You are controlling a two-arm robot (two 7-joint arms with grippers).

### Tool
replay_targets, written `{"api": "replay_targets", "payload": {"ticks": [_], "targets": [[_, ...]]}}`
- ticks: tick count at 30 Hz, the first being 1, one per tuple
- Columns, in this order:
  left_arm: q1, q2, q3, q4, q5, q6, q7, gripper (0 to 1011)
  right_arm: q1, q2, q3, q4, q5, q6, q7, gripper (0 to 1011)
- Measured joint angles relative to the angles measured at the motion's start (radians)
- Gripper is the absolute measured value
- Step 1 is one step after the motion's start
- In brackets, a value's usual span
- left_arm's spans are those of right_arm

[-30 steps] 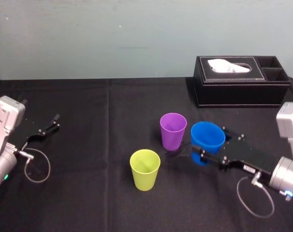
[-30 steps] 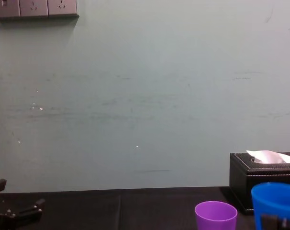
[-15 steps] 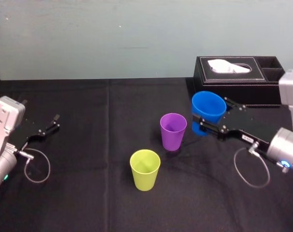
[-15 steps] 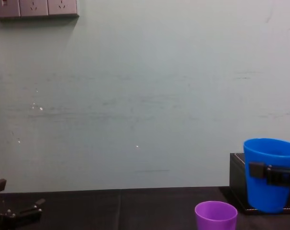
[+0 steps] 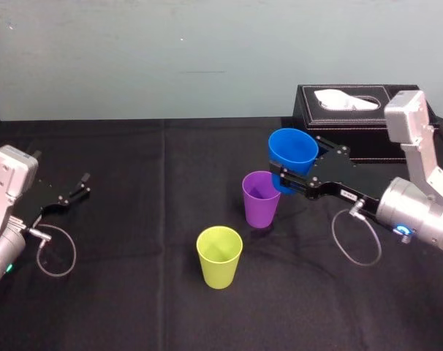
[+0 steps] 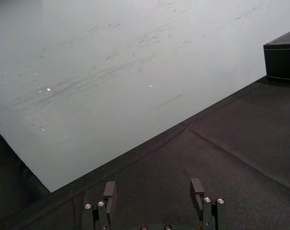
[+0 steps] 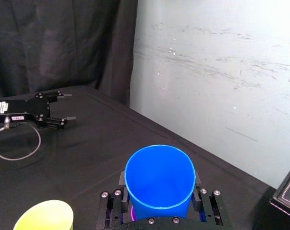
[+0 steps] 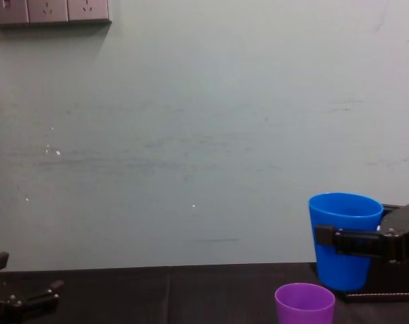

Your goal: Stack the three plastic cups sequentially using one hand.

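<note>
My right gripper (image 5: 294,162) is shut on the blue cup (image 5: 290,155) and holds it upright in the air, just above and slightly right of the purple cup (image 5: 261,201). In the chest view the blue cup (image 8: 343,233) hangs over the purple cup (image 8: 304,304), with a black finger band across its side. Seen from the right wrist, the fingers clasp both sides of the blue cup (image 7: 159,182). The yellow-green cup (image 5: 219,256) stands alone in front and to the left. My left gripper (image 5: 81,184) rests open at the far left of the table.
A black tissue box (image 5: 364,121) with white tissue stands at the back right, behind the right arm. A black cloth (image 5: 134,292) covers the table, and a pale wall rises behind it. Loose cable loops hang by both wrists.
The right gripper has lifted the blue cup off the table and carried it up and left, from beside the purple cup to above it. The left arm has not moved.
</note>
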Motion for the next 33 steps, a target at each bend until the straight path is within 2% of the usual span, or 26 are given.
{"api": "replay_targets", "payload": {"ticks": [20,33], "targets": [[0.0,0.0,0.0,0.0,0.0,0.0,0.0,1010,0.07,-0.056,-0.06,0.078,-0.058,0.006,0.001,731],[0.0,0.0,0.0,0.0,0.0,0.0,0.0,1010,0.09,-0.066,-0.073,0.1,-0.068,0.013,0.012,731]]}}
